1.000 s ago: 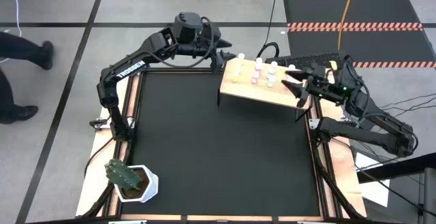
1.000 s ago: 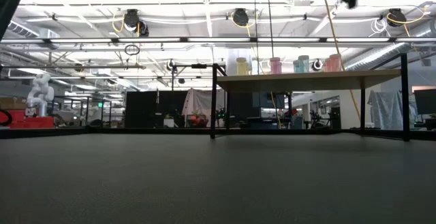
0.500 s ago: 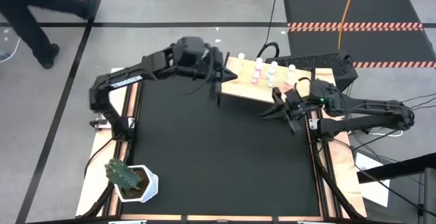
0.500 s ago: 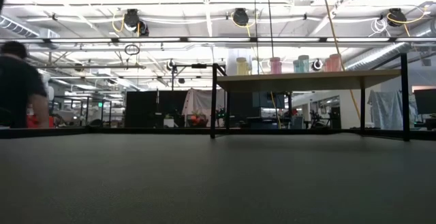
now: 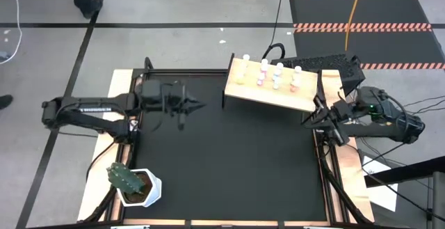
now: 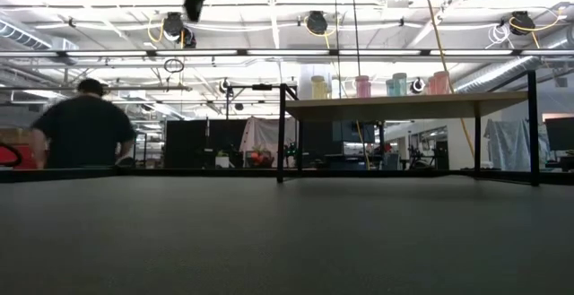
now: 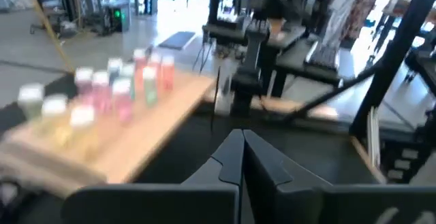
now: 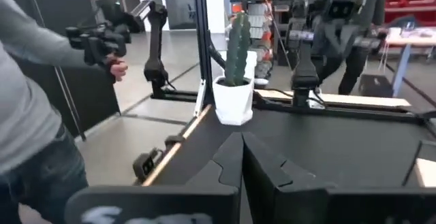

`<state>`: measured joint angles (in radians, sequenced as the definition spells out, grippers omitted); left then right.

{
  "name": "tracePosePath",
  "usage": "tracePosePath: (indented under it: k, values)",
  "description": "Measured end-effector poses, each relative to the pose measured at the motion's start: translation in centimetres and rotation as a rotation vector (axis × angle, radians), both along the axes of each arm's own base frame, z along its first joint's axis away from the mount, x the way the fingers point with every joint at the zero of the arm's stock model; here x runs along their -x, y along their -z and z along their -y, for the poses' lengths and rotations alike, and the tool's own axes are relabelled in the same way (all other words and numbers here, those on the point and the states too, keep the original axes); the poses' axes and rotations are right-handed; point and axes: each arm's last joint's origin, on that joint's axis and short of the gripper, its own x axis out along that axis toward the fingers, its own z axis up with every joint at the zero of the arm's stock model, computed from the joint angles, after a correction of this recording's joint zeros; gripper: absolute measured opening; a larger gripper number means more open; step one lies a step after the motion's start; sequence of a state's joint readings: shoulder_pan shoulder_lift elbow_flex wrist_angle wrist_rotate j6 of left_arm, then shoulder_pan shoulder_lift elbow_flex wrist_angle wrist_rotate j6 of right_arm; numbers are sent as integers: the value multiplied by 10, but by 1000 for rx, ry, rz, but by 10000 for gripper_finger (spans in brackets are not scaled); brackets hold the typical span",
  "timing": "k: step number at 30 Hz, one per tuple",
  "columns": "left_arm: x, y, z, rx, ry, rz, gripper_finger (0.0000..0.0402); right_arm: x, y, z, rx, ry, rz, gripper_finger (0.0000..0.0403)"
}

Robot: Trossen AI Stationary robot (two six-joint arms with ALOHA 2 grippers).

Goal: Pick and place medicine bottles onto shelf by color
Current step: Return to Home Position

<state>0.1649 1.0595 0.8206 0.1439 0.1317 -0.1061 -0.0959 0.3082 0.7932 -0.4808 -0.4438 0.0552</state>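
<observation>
The shelf [image 5: 278, 97] stands on thin black legs at the table's far right. Several small white-capped medicine bottles [image 5: 268, 74] stand upright on its top, pink, yellow, teal and red ones among them. In the low view they stand in a row [image 6: 362, 85] along the board [image 6: 404, 107]. My left gripper [image 5: 201, 106] hangs level over the table's left part, left of the shelf, shut and with nothing in it [image 7: 242, 142]. My right gripper [image 5: 304, 123] hangs at the table's right edge, just nearer than the shelf, shut and holding nothing [image 8: 242, 146].
A green cactus in a white pot [image 5: 132, 184] stands at the near left corner. The bare black tabletop [image 5: 229, 159] spreads across the middle and near side. A dark box-like object lies beyond the shelf. People stand in the room around the table [image 6: 85, 129].
My left gripper has drawn back from the shelf's far left corner toward the table's left edge and come down. My right gripper has left the shelf's right end, gone toward the near and right edges, turned and shut. The bottles have stayed on the shelf.
</observation>
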Motion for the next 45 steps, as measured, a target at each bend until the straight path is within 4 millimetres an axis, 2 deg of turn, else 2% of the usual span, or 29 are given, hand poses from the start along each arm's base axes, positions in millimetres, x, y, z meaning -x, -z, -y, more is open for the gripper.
tracePosePath:
  k: [4, 7, 13, 18, 22, 25, 30, 35, 39, 41, 45]
  values:
    - [27, 41, 7, 21, 5, -8, 3, 13, 7, 0, 89, 32, -5, 1]
    - [41, 64, 9, 24, 6, -34, 9, 21, 9, 2, 173, 134, 18, 1]
    - [72, 92, 13, -12, -2, 23, 3, 33, 15, 3, 150, 231, 112, 1]
    - [92, 115, 15, -34, -21, 96, 15, 15, 47, 4, -4, 213, 204, 0]
    - [100, 135, 17, 30, -25, 83, 20, -3, 79, 5, -31, 181, 193, 0]
    - [103, 141, 17, 37, -25, 85, 17, -13, 99, 6, -40, 177, 170, 0]
    - [106, 139, 18, -49, -21, 107, 3, -24, 122, 6, -79, 148, 198, 0]
    - [109, 138, 18, -114, -19, 110, 19, -32, 142, 7, -121, 143, 219, 0]
    - [111, 142, 18, -128, -17, 81, 24, -32, 141, 7, -154, 135, 268, 0]
    - [113, 150, 19, -138, -17, 88, 21, -31, 140, 7, -166, 116, 287, 0]
    - [115, 157, 18, -122, -27, 77, 7, -32, 144, 6, -144, 113, 249, 0]
